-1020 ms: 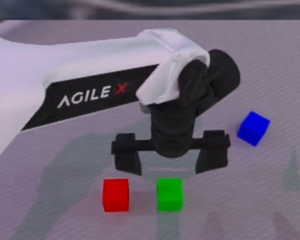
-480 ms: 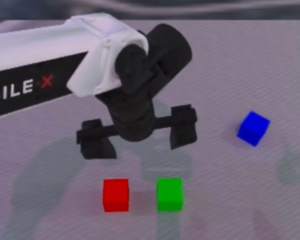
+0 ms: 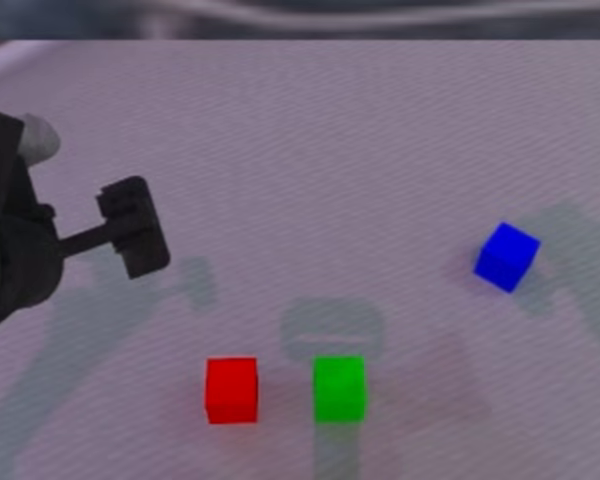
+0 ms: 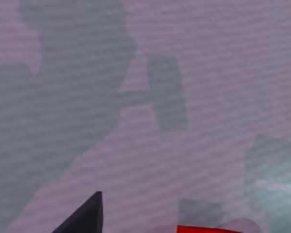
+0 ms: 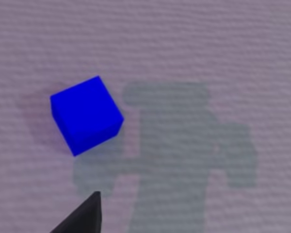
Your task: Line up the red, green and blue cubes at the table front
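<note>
Near the table's front, the red cube (image 3: 231, 390) and the green cube (image 3: 339, 388) sit side by side with a small gap between them. The blue cube (image 3: 506, 256) lies farther back on the right, turned at an angle. At the left edge, my left gripper (image 3: 20, 262) is open and empty, with one dark finger (image 3: 132, 226) showing. The top of the red cube (image 4: 208, 229) just enters the left wrist view. My right gripper (image 5: 145, 228) is out of the top view. It hovers open near the blue cube (image 5: 86, 114), showing one fingertip (image 5: 87, 213).
The pale lilac table (image 3: 360, 160) carries arm shadows at the left, the right and behind the green cube. A dark band beyond the table's far edge (image 3: 300, 38) runs along the back.
My left arm has swung away from above the red and green cubes to the table's left edge, still open. No cube has moved. A shadow has grown by the blue cube.
</note>
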You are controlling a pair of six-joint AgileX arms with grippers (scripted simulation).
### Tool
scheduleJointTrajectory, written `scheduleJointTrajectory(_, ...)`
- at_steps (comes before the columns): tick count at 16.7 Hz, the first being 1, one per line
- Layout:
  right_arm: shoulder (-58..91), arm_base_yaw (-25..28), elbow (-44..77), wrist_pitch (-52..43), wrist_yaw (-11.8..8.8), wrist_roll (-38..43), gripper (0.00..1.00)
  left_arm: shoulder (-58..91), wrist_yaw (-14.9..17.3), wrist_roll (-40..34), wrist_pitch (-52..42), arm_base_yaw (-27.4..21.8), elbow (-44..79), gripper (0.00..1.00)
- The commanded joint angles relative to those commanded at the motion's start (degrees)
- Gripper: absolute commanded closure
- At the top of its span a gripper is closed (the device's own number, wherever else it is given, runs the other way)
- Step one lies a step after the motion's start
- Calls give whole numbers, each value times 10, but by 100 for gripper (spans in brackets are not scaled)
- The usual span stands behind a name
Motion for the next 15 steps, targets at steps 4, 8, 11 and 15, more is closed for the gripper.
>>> scheduleJointTrajectory(4,246,33,179,-133,0,-65,0,-234,2,113,121,104,-195,0)
scheduleJointTrajectory(8,438,61,340,-242,1,-121,0,-413,8,228,231,184,-339,0)
scheduleJointTrajectory(11,547,76,432,-298,1,-152,0,-510,13,304,301,226,-407,0)
scheduleJointTrajectory(15,619,88,500,-337,2,-174,0,-586,18,365,356,254,-449,0)
